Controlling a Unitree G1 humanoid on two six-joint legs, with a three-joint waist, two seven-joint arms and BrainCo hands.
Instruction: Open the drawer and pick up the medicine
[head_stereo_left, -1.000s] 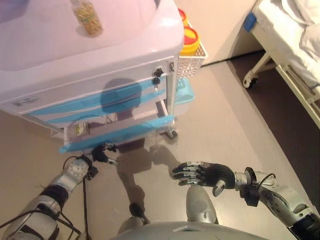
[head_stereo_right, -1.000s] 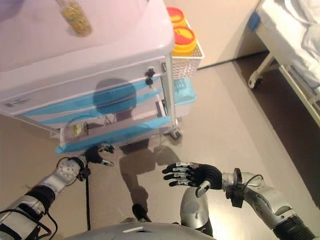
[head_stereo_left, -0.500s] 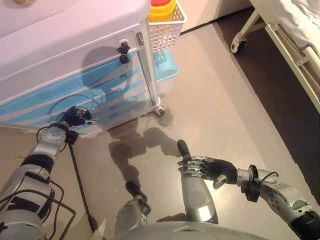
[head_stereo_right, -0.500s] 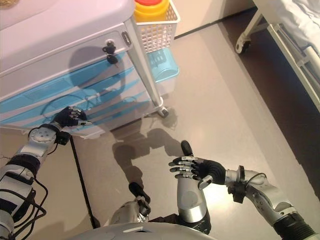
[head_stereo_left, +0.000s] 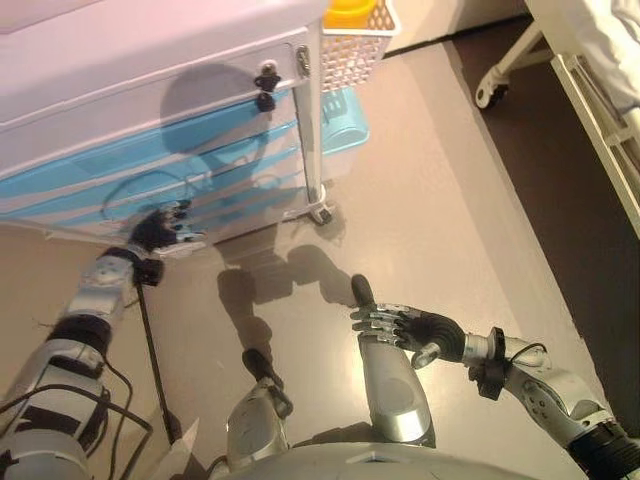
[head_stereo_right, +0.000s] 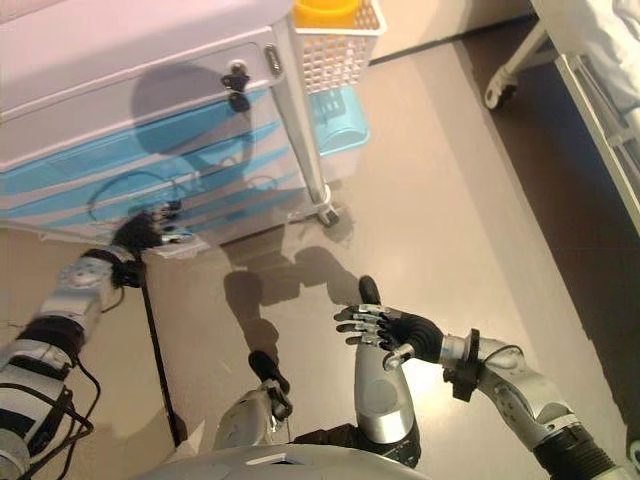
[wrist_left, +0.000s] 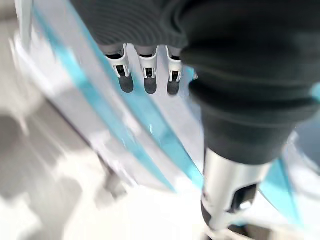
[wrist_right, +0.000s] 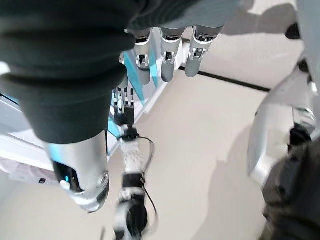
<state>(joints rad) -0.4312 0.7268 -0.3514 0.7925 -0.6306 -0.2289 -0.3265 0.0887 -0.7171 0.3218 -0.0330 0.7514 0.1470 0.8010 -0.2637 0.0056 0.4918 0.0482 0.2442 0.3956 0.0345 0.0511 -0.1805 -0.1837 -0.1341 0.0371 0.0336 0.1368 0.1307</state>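
Observation:
The white cart (head_stereo_left: 150, 60) has several drawers with blue handle strips. My left hand (head_stereo_left: 160, 230) is at the front edge of the lowest drawer (head_stereo_left: 240, 212), fingers straight and clear of it. In the left wrist view the fingers (wrist_left: 145, 75) point at a blue strip (wrist_left: 150, 135). My right hand (head_stereo_left: 410, 328) hangs open and empty low over the floor. No medicine shows in any view, and I cannot see inside the drawers.
A key (head_stereo_left: 266, 85) hangs in the top drawer's lock. A white basket (head_stereo_left: 355, 45) with a yellow container hangs on the cart's right side, above a blue bin (head_stereo_left: 345, 120). A bed frame (head_stereo_left: 600, 110) stands at the right.
The camera has shifted, so the cart sits elsewhere in the picture. My left hand has gone from just below the lowest drawer's edge to its front. The right hand has moved lower.

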